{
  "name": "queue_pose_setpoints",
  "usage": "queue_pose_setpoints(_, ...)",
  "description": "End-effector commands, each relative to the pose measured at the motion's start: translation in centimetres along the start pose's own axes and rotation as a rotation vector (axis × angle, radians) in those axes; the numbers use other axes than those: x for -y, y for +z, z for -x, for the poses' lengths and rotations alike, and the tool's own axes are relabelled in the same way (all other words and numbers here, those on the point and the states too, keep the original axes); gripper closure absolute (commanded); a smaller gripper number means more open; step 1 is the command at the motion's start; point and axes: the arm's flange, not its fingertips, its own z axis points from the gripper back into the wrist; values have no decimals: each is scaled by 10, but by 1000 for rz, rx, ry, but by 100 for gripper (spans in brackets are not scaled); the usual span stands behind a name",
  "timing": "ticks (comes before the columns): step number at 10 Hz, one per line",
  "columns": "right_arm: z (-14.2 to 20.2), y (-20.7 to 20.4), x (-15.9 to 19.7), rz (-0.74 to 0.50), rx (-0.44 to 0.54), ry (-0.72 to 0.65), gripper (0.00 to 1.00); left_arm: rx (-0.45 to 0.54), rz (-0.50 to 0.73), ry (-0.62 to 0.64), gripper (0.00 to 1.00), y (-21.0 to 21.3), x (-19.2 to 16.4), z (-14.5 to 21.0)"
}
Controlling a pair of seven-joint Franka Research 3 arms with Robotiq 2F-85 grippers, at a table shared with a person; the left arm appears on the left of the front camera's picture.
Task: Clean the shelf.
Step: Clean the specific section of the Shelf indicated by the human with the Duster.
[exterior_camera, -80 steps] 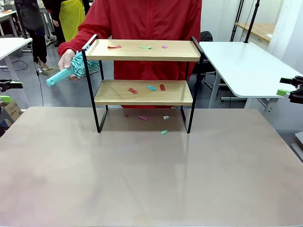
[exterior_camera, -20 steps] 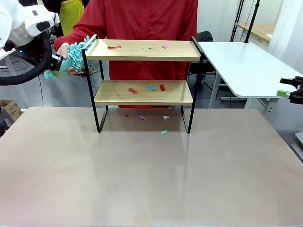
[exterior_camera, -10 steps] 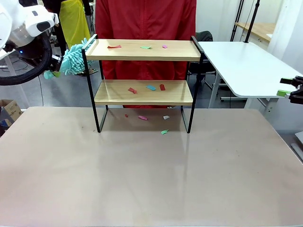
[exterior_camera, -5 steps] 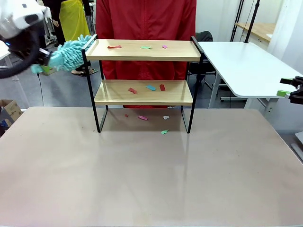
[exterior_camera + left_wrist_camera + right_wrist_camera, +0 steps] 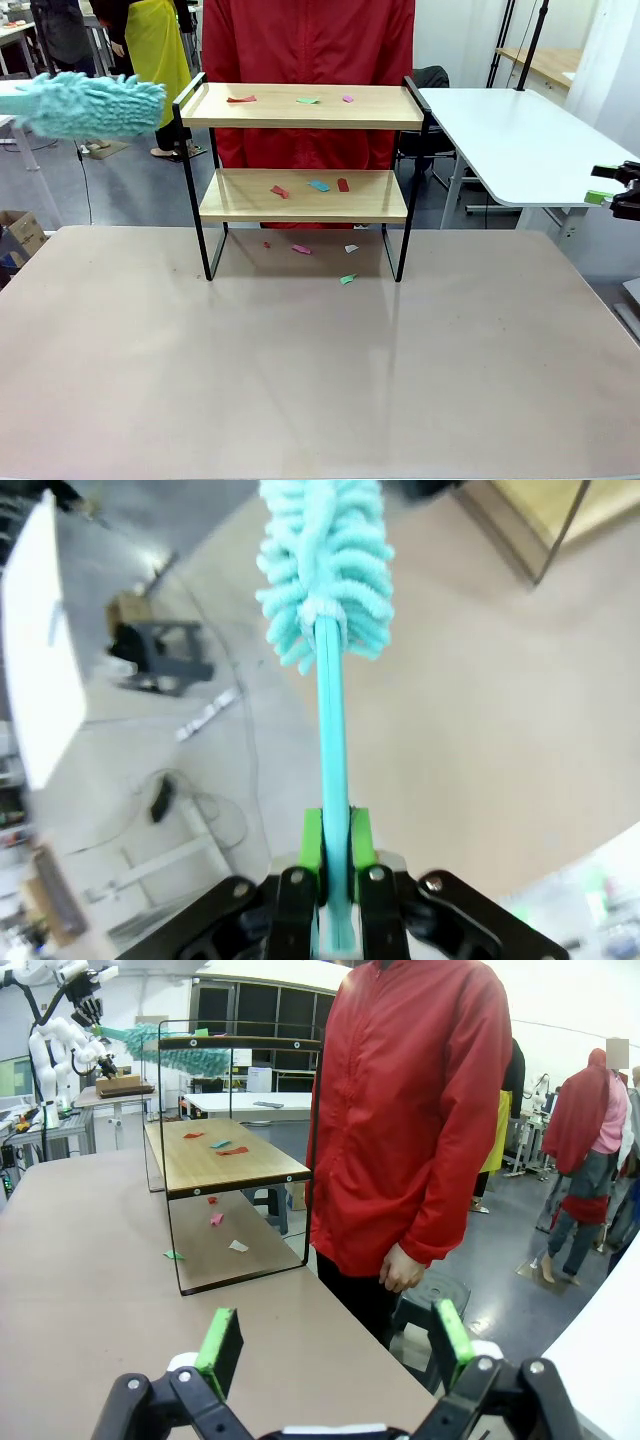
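Note:
The shelf [image 5: 300,195] stands at the table's far middle, two wooden boards in a black frame. Paper scraps [image 5: 241,99] lie on its top board, more scraps [image 5: 319,185] on the lower board, and others [image 5: 347,279] on the table under it. A teal fluffy duster [image 5: 90,105] hangs level, left of the top board and apart from it. My left gripper [image 5: 335,845] is shut on the duster's handle [image 5: 333,780], with the head [image 5: 325,570] pointing away. My right gripper [image 5: 330,1345] stands open at the right edge [image 5: 605,185], holding nothing.
A person in a red jacket [image 5: 305,45] stands right behind the shelf, hands down [image 5: 400,1265]. A white side table [image 5: 520,140] stands at the right. The brown table [image 5: 320,370] stretches bare in front of the shelf.
The person let go of the duster and drew the hand back. My left arm swung the duster up and left, from tilted beside the frame to level, and the arm left the picture.

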Motion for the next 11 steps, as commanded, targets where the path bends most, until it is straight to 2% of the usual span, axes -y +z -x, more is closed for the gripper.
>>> queue_pose_setpoints(1,-4,-2,0,0,-12,-14,0,-70,-74,-196,87,14,-22,12)
queue_pose_setpoints(3,-4,-2,0,0,-12,-14,0,-173,15,-475,87,27,-28,31)
queue_pose_setpoints(6,-4,-2,0,0,-12,-14,0,-240,171,-796,87,19,-12,55)
queue_pose_setpoints(8,-4,-2,0,0,-12,-14,0,-251,244,-933,87,22,14,51)
queue_pose_setpoints(11,-4,-2,0,0,-12,-14,0,-312,330,-1080,87,14,72,37)
